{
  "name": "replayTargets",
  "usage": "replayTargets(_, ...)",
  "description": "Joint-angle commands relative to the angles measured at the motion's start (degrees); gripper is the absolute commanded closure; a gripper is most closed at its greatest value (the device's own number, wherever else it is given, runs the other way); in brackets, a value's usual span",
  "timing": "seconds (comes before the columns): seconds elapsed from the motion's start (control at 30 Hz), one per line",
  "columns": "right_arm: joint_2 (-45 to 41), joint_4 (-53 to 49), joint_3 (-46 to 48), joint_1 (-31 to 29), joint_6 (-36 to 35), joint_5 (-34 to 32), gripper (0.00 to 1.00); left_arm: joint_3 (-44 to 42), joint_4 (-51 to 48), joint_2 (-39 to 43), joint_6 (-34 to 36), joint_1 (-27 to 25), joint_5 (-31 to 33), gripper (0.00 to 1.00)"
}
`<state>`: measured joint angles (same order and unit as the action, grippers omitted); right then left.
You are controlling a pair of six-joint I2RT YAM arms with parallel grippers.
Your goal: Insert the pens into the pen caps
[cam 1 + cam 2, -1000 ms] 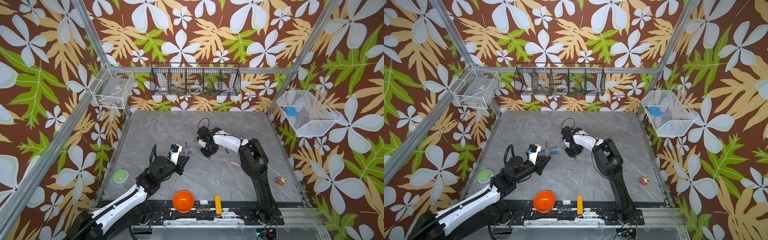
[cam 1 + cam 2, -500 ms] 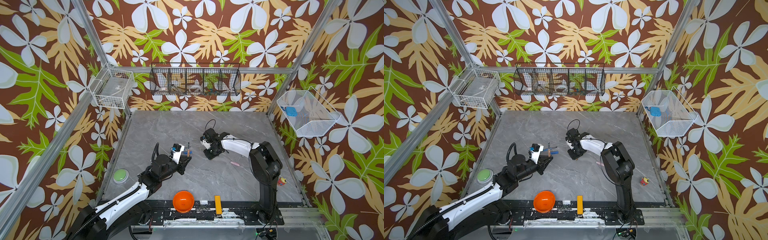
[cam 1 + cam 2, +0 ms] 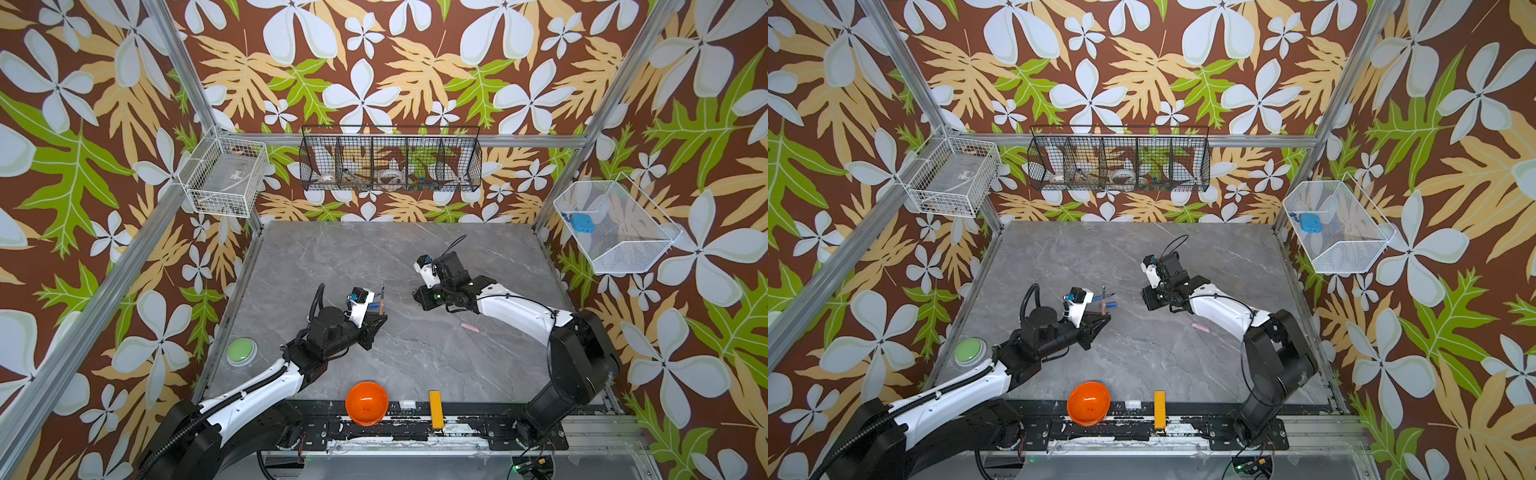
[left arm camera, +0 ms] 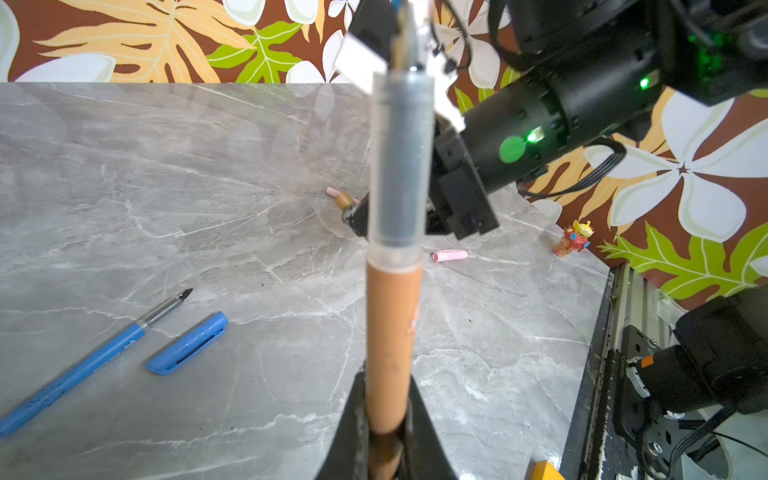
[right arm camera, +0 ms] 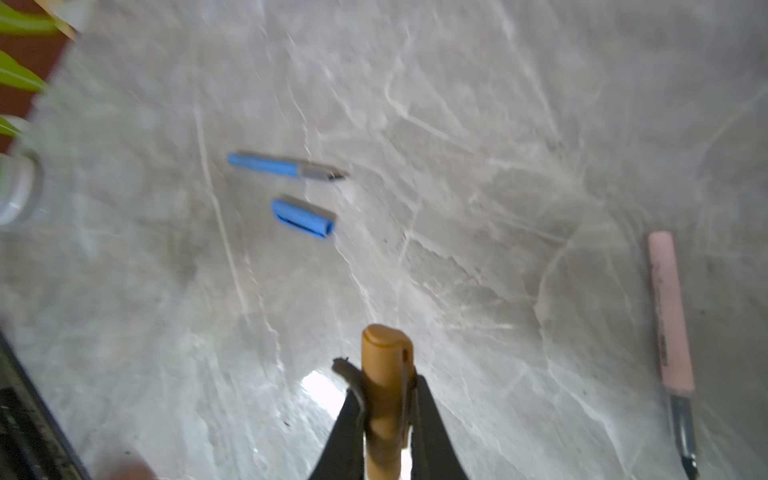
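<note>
The brown pen is clamped by its rear end in the left claw. The brown cap is pinched in the right claw, apart from it. The blue pen and blue cap lie side by side on the surface beside the left claw, and the pink pen lies near the right.

Glossy marbled tabletop, smooth matt plastic — brown pen
</note>
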<state>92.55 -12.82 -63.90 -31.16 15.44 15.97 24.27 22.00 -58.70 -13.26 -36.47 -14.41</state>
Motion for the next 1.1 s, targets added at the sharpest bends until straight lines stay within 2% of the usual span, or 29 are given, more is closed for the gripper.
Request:
replayTargets(0.0, -3.43, 11.14, 1.57, 0.22, 4.99, 6.22, 0.83, 1.29, 2.2, -0.1, 0.21, -0.51, -0.86, 1.0)
replayTargets(0.2, -8.52, 20.83, 3.34, 0.24, 11.19, 11.57, 0.82, 2.87, 1.61, -0.49, 0.78, -0.97, -1.66, 1.0)
replayTargets(0.4, -11.29, 26.73, 4.26, 0.25, 14.31, 12.3, 0.82, 3.42, 1.12, -2.21, -0.28, -0.97, -2.46, 1.0)
replayTargets(0.53, -11.15, 33.1, 5.65, 0.31, 17.65, 15.17, 0.82, 3.33, 1.2, -2.29, -0.03, -1.06, -2.54, 1.0)
replayTargets(0.83, -9.5, 40.37, 5.49, 0.18, 22.41, 19.23, 0.81, 3.5, 0.82, -2.98, 0.44, -1.15, -2.64, 1.0)
replayTargets(1.07, -7.98, 41.73, 4.46, -0.99, 23.49, 22.21, 0.81, 3.37, 0.94, -2.83, 0.28, -1.15, -2.41, 1.0)
